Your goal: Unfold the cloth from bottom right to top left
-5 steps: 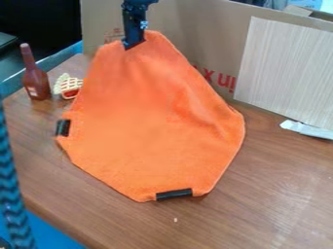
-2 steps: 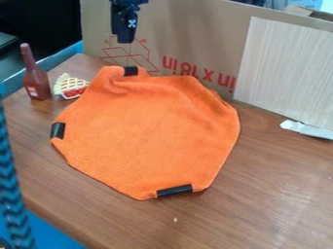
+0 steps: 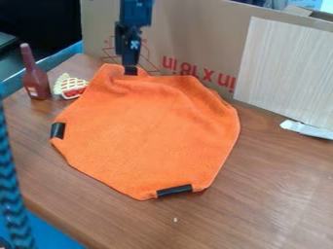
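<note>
Cloth (image 3: 146, 129) had dropped, lay mostly flat mid-surface (image 3: 273, 194) — unfold prob. nearly done. I'd lowered the end effector (image 3: 131, 65) to its far tab (image 3: 131, 71) — couldn't tell if open/closed.

Cardboard (image 3: 189, 29) walls off the back; a bottle (image 3: 36, 80) and toy pie (image 3: 70, 87) crowd the far left; tabletop (image 3: 280, 194) right of the cloth (image 3: 149, 131) seems passable.
</note>
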### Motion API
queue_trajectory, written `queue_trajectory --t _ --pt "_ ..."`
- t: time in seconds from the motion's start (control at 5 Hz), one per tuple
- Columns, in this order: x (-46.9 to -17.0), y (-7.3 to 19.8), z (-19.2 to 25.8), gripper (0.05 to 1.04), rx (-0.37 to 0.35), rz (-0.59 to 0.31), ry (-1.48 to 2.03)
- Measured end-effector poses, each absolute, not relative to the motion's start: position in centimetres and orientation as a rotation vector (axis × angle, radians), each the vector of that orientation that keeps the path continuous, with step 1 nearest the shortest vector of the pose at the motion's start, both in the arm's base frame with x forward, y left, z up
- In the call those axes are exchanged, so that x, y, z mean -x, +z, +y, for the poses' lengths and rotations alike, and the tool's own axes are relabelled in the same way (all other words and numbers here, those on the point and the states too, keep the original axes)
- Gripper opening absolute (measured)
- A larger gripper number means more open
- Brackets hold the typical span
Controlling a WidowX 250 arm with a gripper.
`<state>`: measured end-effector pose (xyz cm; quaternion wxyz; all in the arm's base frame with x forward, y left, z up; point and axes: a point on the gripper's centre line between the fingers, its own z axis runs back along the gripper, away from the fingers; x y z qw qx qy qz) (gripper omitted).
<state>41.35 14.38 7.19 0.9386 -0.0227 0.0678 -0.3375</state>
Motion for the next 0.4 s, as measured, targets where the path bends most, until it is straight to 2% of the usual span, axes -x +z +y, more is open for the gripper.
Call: queue_trajectory --t 0.2,0.4 --pt "-38.9 7.5 11.9 1.001 0.018 0.125 -0.742" --pt "-36.8 6.6 8.1 1.001 -0.017 0.113 -0.828"
